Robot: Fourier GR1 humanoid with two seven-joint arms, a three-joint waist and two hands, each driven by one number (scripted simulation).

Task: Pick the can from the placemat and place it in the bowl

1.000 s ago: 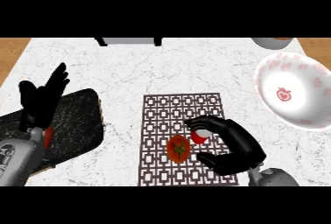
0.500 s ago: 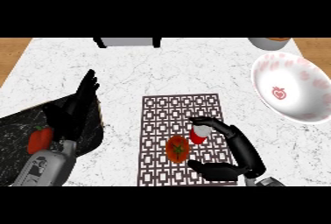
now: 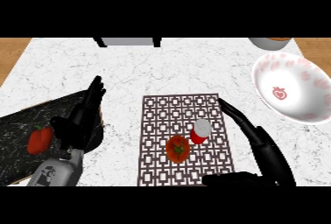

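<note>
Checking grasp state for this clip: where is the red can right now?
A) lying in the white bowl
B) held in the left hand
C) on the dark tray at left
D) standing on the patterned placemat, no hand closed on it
D: the can stands on the placemat, with the right hand open beside it.

No readable text, label, brand or number was found; only a red strawberry-like emblem was seen printed inside the bowl point(image 3: 292, 92).
</note>
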